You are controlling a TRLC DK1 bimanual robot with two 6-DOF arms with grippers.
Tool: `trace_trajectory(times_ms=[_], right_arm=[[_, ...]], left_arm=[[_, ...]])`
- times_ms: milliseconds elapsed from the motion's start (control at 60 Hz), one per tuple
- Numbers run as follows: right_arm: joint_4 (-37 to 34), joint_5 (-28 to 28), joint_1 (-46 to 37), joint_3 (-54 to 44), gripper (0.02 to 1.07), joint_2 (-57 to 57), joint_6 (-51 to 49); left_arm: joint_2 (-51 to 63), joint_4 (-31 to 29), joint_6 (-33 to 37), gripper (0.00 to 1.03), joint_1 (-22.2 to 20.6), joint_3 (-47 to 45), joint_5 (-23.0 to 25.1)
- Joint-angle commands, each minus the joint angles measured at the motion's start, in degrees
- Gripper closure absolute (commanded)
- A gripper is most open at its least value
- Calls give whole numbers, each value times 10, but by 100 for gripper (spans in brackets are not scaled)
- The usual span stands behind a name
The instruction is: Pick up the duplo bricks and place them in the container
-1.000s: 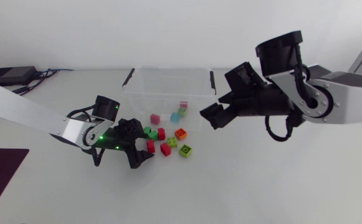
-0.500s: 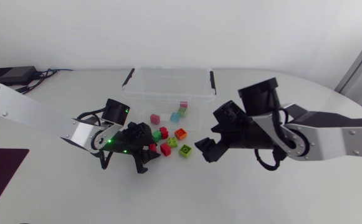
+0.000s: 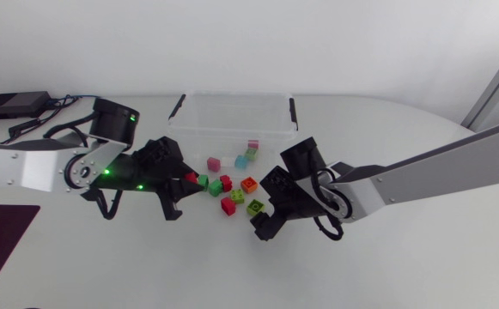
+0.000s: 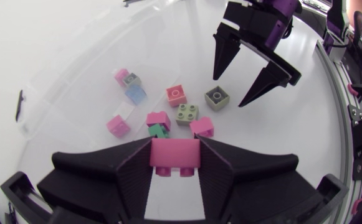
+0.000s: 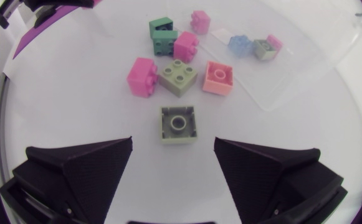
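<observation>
Three duplo bricks, a blue brick [image 3: 241, 160], a pale green brick and a pink brick [image 3: 252, 145], lie inside our clear container [image 3: 232, 112] at the far side of the table. A magenta brick [image 3: 214, 162] sits by its near wall; we cannot tell whether it is inside or outside. Just nearer, loose bricks cluster, an orange brick [image 3: 249, 184] among them. Our left gripper [image 4: 176, 146] is clamped on a red brick [image 4: 176, 158], left of the cluster. Our right gripper [image 5: 174, 142] hangs spread wide over a lime brick [image 5: 179, 123] at the cluster's right.

The bricks [image 5: 179, 124] — smooth moulded plastic (faintly glossy); container [image 3: 232, 112] clear, shiny plastic; table [image 3: 386, 257] smooth, matt.
</observation>
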Motion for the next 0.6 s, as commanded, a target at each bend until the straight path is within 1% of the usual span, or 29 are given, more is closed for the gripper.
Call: trace_trajectory(times_ms=[0, 100, 150, 250, 350, 400, 483, 583], right_arm=[[2, 7, 8, 26, 17, 17, -10], [-27, 10, 10, 50, 21, 26, -13], [-55, 10, 10, 68, 22, 33, -13], [-93, 10, 9, 93, 30, 43, -15], [-140, 9, 5, 118, 31, 53, -23], [-150, 10, 4, 126, 38, 60, -25], [-157, 10, 4, 135, 42, 79, -30], [-157, 10, 5, 138, 53, 96, -32]], left_arm=[[-31, -17, -9, 80, 10, 2, 4], [-63, -42, -22, 80, 25, 32, 5], [-68, -53, -27, 80, 29, 45, 5], [-70, -75, -33, 80, 35, 75, 9], [-69, -84, -38, 80, 35, 91, 9], [-68, -86, -41, 80, 35, 103, 9], [-65, -87, -49, 80, 35, 118, 9], [-56, -86, -64, 80, 32, 142, 9]])
